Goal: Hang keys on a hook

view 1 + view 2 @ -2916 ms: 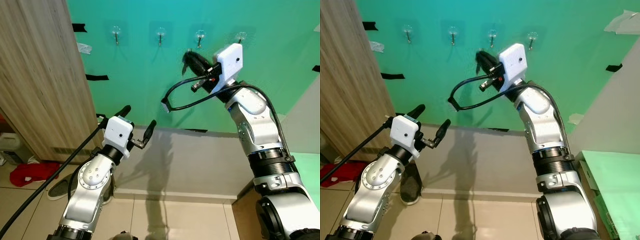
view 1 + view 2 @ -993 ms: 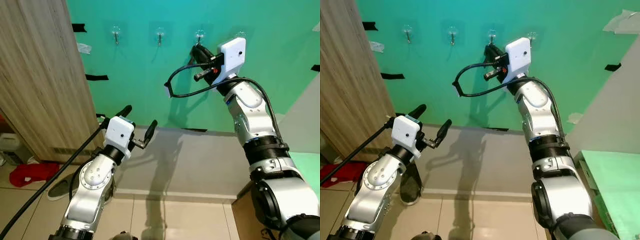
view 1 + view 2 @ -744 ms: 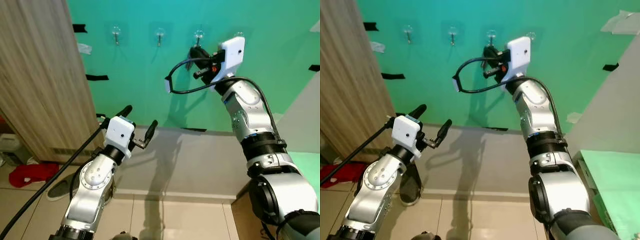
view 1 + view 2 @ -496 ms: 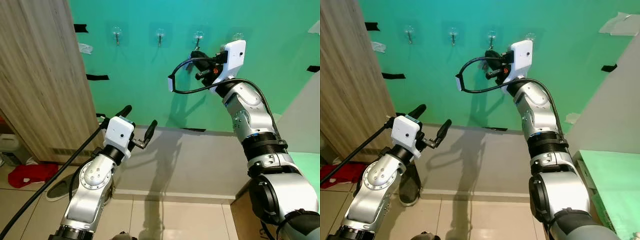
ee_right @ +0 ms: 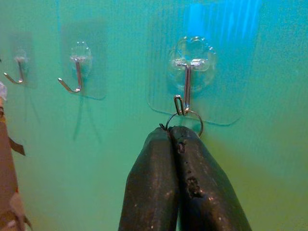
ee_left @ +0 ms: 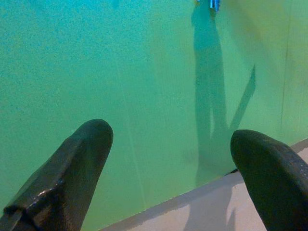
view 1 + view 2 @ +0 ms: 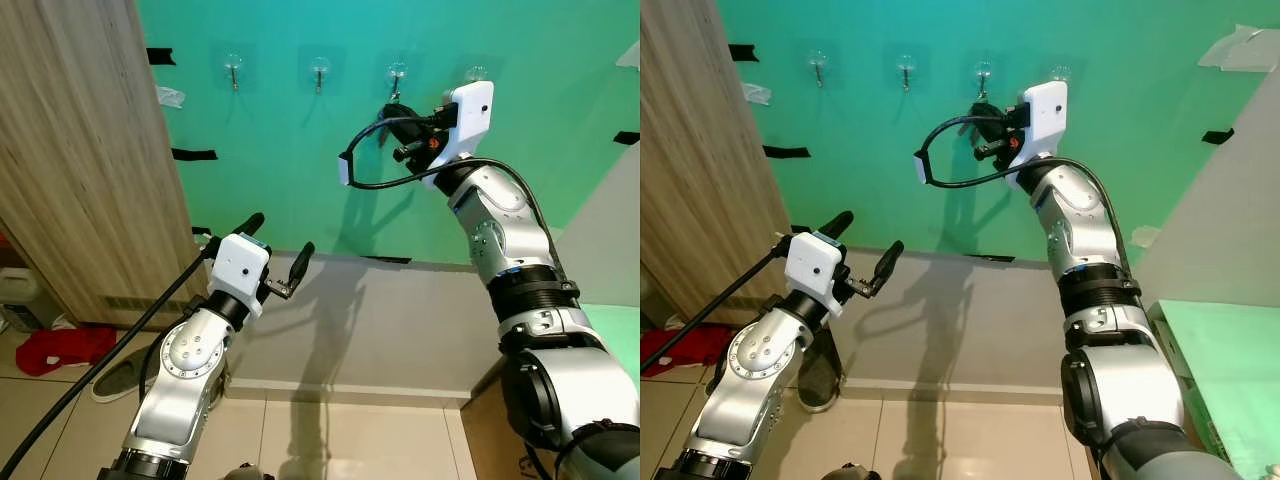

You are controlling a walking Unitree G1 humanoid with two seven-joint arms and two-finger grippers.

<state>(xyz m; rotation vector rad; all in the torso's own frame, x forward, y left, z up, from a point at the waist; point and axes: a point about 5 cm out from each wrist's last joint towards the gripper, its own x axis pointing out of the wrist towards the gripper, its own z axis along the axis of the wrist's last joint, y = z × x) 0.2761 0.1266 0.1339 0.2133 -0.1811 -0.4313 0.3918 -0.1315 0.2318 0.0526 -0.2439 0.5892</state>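
Key ring [image 5: 185, 121] hangs upright at hook [image 5: 186, 91], pinched by right end effector [image 5: 174, 135].

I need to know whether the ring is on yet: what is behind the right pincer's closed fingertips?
Behind the right pincer a metal key ring sits at the bottom of a clear adhesive hook on the green wall. The keys themselves are hidden by the fingers.

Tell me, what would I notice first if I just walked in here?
Probably the bright green wall with its row of clear stick-on hooks near the top. The right gripper is raised to the third hook, its fingers pinched on a key ring at the hook's tip. The left gripper waits lower down, fingers apart.
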